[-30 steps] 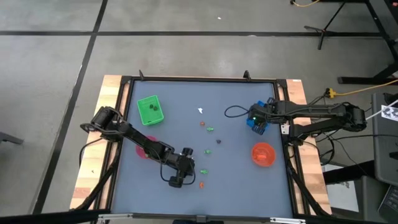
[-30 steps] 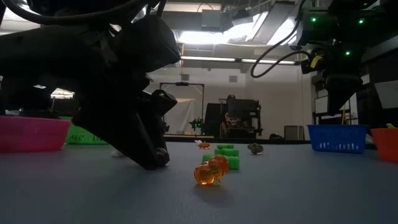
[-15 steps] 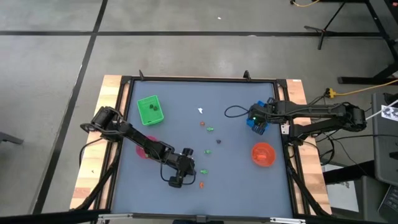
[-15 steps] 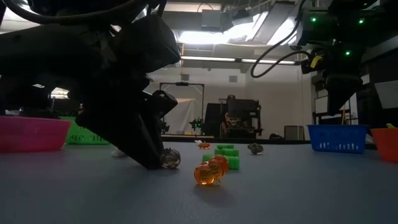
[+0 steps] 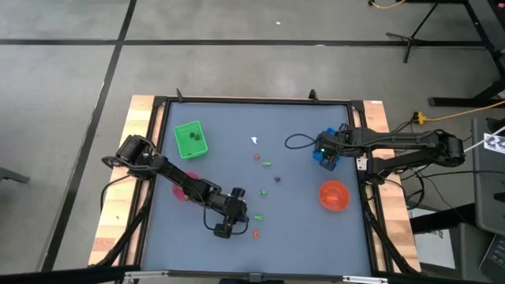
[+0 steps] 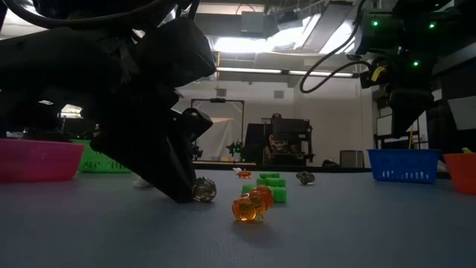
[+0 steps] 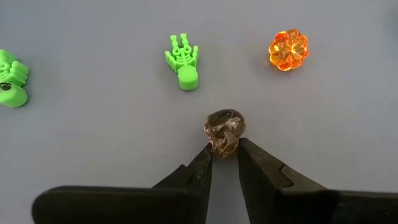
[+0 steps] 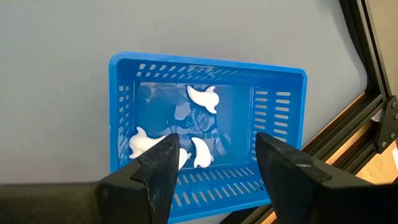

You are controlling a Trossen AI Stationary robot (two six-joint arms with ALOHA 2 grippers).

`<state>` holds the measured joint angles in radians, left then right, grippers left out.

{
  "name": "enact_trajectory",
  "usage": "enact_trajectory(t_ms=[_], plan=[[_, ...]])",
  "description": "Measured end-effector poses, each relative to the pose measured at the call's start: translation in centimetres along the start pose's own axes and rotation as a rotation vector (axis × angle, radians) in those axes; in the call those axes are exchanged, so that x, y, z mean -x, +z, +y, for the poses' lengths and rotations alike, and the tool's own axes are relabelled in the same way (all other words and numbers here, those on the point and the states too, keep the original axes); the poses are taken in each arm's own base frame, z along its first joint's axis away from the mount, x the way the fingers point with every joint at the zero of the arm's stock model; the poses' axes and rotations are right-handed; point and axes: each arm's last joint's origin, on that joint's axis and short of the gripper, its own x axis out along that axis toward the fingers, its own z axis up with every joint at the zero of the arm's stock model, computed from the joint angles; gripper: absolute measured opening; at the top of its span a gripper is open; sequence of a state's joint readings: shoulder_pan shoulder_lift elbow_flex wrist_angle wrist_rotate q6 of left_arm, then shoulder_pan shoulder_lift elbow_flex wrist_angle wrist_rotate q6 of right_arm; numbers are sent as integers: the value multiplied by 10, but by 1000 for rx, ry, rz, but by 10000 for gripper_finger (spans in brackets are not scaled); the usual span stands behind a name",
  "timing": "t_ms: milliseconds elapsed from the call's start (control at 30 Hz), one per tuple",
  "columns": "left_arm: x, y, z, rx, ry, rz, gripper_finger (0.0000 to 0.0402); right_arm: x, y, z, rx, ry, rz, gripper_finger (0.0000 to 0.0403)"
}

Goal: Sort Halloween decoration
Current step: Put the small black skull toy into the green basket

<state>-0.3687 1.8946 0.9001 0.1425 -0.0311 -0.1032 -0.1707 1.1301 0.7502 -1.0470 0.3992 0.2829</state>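
Note:
My left gripper (image 7: 225,155) is shut on a small smoky-brown see-through figure (image 7: 224,130) that lies on the grey table near its front edge; it also shows in the low view (image 6: 202,190). Just beyond it lie a green skeleton figure (image 7: 183,61), an orange pumpkin figure (image 7: 288,50) and another green figure (image 7: 11,78). My right gripper (image 8: 214,152) hangs open above the blue basket (image 8: 280,106) at the table's right. The basket holds white ghost figures (image 8: 204,98). My left gripper pinches the smoky-brown figure at its near end (image 7: 224,148) between the tips of its two fingers (image 7: 204,163). The fingers slant down at it from the table's left-far side. The figure's underside rests on the table (image 6: 202,198).
A green basket (image 5: 189,140) stands at the far left and a pink bowl (image 5: 181,191) lies partly under my left arm. An orange bowl (image 5: 334,196) sits at the right. A white figure (image 5: 254,140) and a few small figures (image 5: 267,164) lie mid-table.
My left gripper has shut on the smoky-brown figure. In the low view the figure now shows at the fingertips, nudged slightly toward the table's right. Both arms have kept their places.

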Motion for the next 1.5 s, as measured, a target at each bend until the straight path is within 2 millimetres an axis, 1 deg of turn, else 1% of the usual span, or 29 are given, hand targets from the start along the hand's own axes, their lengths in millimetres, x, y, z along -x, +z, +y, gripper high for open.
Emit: enact_trajectory(t_ms=[133, 400, 833, 1067, 1267, 1500], plan=[[0, 0, 0, 28, 0, -2, 69, 0, 0, 0, 0, 0, 0, 211], [0, 2, 0, 46, 2, -25, 115, 0, 0, 0, 0, 0, 0, 211], [-1, 5, 0, 20, 0, -57, 149, 0, 0, 0, 0, 0, 0, 211], [0, 7, -1, 19, -5, -81, 154, 0, 0, 0, 0, 0, 0, 211], [0, 8, -1, -29, -5, -87, 154, 0, 0, 0, 0, 0, 0, 211], [0, 8, -1, -32, -7, -89, 154, 0, 0, 0, 0, 0, 0, 211]])
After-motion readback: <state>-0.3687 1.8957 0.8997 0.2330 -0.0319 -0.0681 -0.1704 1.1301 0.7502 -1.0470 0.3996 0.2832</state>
